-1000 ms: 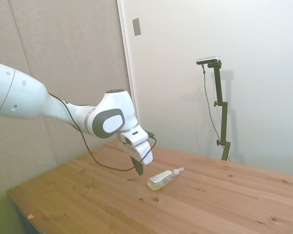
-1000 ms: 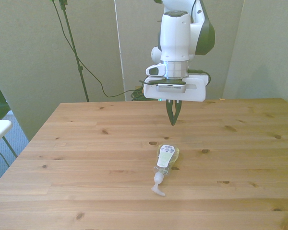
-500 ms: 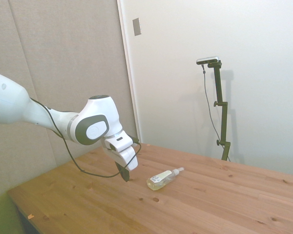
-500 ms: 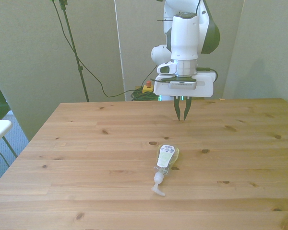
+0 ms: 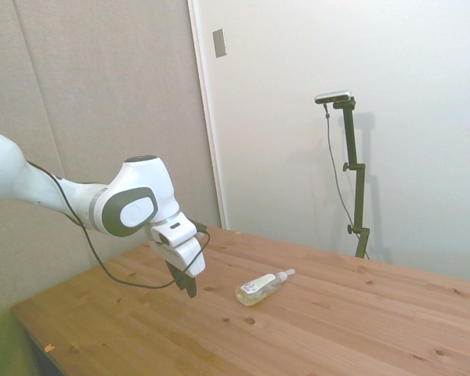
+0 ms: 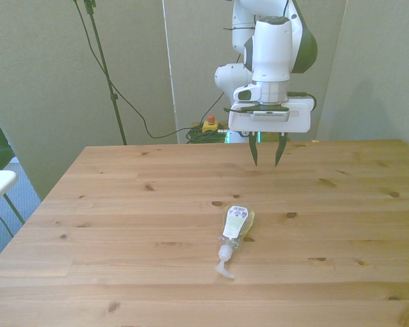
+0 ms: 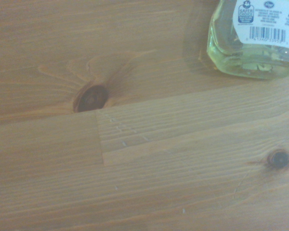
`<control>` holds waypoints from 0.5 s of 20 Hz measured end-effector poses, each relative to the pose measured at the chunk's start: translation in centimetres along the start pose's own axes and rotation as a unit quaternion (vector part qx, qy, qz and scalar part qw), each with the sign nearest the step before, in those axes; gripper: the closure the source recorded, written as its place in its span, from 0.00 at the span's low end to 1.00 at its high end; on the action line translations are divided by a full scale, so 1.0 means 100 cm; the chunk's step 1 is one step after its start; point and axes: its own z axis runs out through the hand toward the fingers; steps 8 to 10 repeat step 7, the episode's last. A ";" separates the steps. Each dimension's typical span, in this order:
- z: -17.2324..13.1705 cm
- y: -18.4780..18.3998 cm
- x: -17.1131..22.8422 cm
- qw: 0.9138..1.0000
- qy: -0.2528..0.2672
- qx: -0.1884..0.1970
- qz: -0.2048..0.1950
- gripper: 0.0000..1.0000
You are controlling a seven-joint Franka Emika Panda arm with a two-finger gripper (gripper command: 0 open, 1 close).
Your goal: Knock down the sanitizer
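Pulled back from sanitizer (image 6: 236,227) since earlier, end effector (image 6: 267,162) now spread, holding nothing, well apart. Sanitizer flat on surface (image 6: 123,225), near middle, label up. Little risk left: round bottle rolling if bumped on return.

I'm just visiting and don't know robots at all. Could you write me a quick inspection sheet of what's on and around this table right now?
Surface: wooden table, pine boards with dark knots, dry and clean.
Job's things: sanitizer lies on its side, label up, white pump top pointing to the table's near edge in the front view; already knocked down.
Clutter: nothing seen on the table.
Grippers: gripper hangs above the table behind the bottle, jaws open, holding nothing, apart from the bottle.
Cables: black cable loops from the arm to the wrist; more cables lie on the floor behind the table.
Surroundings: plain grey wall panels; white wall.
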 end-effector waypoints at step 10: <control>0.000 -0.005 -0.023 1.000 0.001 0.001 -0.010 0.00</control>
